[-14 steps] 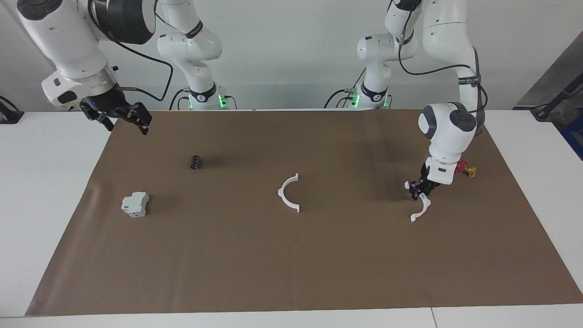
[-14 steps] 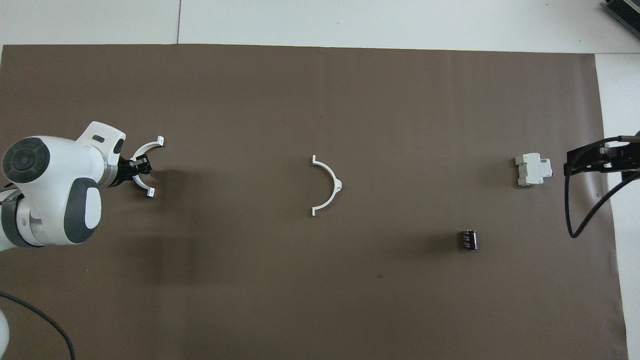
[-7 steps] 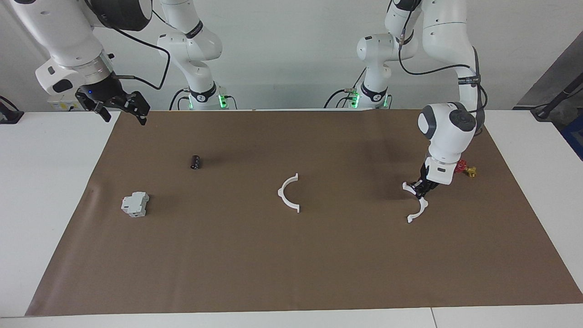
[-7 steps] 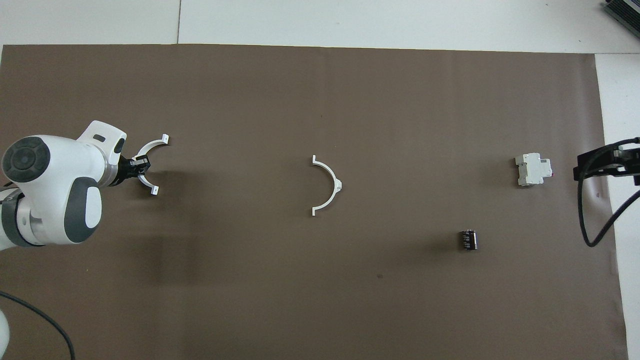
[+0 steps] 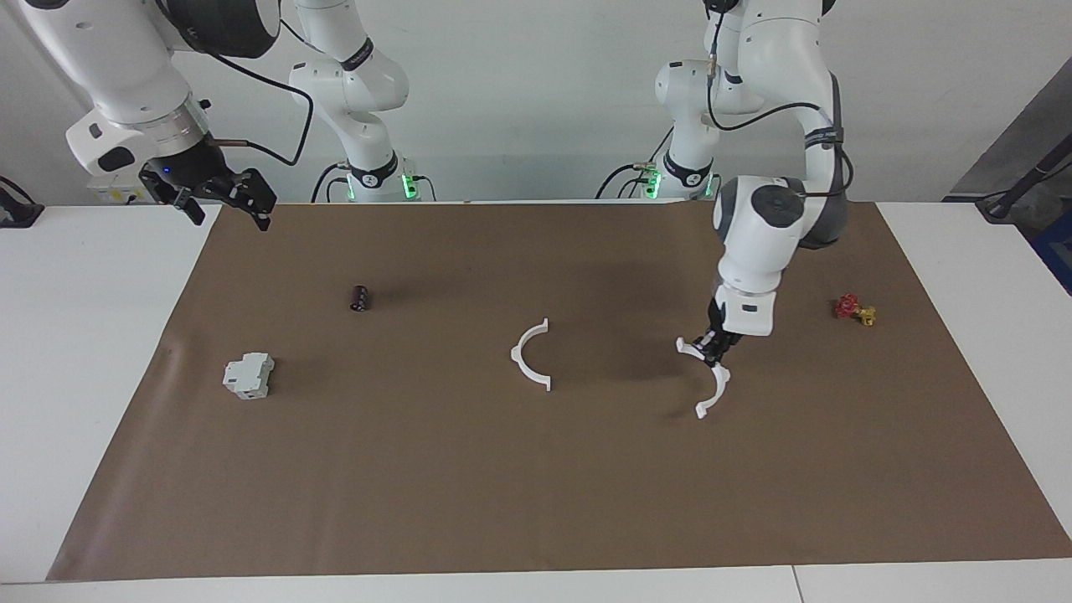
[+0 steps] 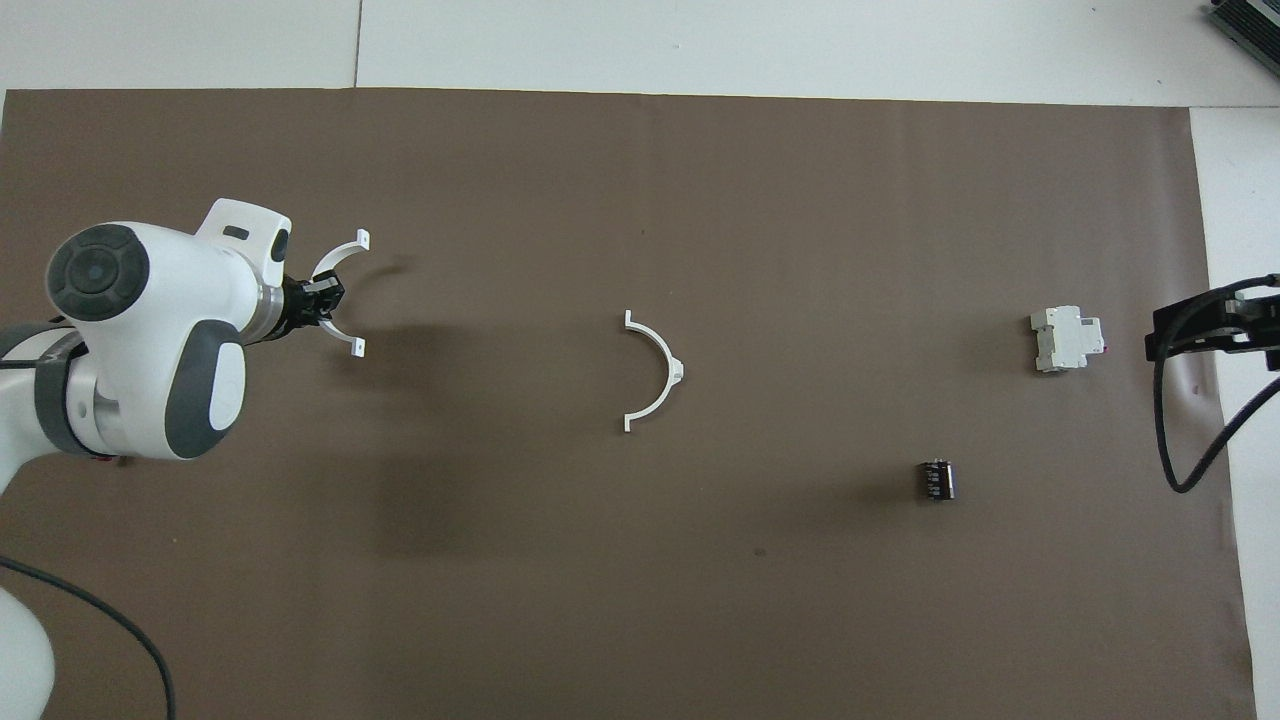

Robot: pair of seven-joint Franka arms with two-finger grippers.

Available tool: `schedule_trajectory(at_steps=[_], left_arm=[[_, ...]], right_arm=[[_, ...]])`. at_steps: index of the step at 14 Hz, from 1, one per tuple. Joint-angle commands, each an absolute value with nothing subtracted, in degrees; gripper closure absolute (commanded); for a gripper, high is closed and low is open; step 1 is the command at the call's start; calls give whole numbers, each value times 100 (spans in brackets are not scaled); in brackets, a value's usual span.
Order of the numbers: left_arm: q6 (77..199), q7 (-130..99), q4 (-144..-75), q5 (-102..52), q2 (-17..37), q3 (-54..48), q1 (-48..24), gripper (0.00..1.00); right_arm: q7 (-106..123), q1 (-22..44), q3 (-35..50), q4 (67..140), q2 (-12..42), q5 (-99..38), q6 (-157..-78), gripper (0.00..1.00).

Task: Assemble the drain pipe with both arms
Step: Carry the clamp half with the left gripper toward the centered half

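I am working in a robotics lab, by the look of it; two white jointed arms (image 5: 758,226) stand bolted at one edge of a plain white table (image 5: 84,335), green status lights glowing at their bases (image 5: 381,186); a brown paper sheet (image 5: 536,486) covers the work surface; black cables (image 5: 285,126) trail from the arms; the wall is bare and pale, with nothing domestic anywhere.

White half-rings (image 5: 531,357), brown mat (image 5: 536,486)
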State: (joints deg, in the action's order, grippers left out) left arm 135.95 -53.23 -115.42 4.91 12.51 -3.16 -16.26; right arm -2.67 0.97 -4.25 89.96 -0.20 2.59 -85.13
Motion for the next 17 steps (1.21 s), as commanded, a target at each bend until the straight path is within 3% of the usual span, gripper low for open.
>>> schedule_trajectory(at_steps=[1, 4, 7, 17], left_arm=[[13369, -6281, -11487, 650, 1239, -211, -2317, 100], [13114, -7055, -11112, 650, 1274, -228, -2908, 100], [13139, -7163, -10662, 580, 1834, -229, -3364, 100], [13333, -7067, -10749, 1001, 2136, -237, -3366, 100]], right_arm=[[-508, 211, -404, 8947, 0, 167, -8525, 0], [-484, 220, -387, 8982, -9, 167, -8560, 0], [-518, 316, -343, 8982, -18, 167, -8552, 0], [-466, 273, -343, 9044, -35, 167, -8552, 0]])
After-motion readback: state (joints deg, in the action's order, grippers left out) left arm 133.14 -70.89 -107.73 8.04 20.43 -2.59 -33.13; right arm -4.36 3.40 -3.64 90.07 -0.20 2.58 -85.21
